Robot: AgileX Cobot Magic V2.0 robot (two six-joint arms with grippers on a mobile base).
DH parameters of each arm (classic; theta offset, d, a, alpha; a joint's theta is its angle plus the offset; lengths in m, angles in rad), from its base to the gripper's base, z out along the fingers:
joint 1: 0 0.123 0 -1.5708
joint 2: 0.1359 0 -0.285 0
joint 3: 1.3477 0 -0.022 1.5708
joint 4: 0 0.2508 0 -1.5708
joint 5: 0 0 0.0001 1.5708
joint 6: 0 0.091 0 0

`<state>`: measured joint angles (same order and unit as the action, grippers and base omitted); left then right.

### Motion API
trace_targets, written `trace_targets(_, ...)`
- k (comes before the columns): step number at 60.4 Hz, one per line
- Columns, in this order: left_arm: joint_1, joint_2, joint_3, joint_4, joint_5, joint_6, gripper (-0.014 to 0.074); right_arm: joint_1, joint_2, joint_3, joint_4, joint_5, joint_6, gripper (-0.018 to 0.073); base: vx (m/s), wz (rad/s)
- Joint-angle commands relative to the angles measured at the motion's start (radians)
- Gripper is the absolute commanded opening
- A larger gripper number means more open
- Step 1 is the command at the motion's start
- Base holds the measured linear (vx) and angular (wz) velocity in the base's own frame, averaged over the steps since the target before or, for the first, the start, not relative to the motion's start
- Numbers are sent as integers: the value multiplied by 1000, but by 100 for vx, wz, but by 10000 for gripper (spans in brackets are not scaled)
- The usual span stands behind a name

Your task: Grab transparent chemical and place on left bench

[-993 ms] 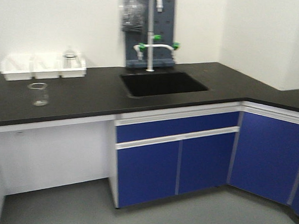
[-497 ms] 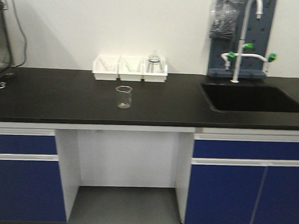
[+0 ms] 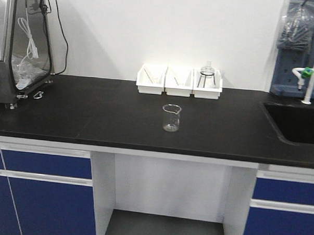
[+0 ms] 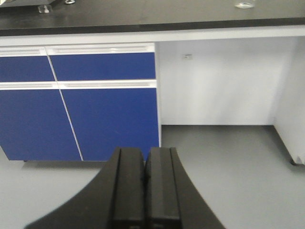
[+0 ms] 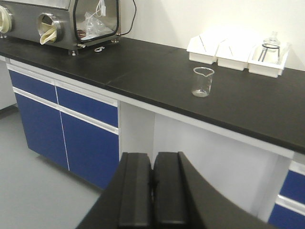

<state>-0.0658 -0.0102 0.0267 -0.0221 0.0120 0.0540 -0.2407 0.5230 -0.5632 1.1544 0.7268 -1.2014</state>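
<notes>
The clear glass beaker (image 5: 202, 82) stands on the black counter (image 5: 143, 71), well apart at one o'clock from the closed, empty right gripper (image 5: 152, 160); the left gripper (image 4: 144, 155) is closed too.

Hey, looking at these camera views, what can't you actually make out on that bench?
Beaker: front view too small to show any liquid inside.
Left wrist view: top edge cuts off all but the beaker's base.
Sink: cut off by front view's right edge.
Trays: contents blurred, too small.
</notes>
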Motion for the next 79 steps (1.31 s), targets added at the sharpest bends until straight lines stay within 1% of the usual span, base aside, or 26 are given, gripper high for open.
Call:
trace_targets(1, -2, -19, 16, -1, -78, -8, -3, -9, 3, -26, 50, -28, -7, 10, 37, 18)
trace_targets(44, -2, -19, 16, -1, -78, -8, -3, -9, 3, -26, 51, -28, -7, 10, 44, 10)
trace_targets(79, -2, -19, 16, -1, -78, -8, -3, -9, 3, -26, 51, -30, -7, 10, 37, -17)
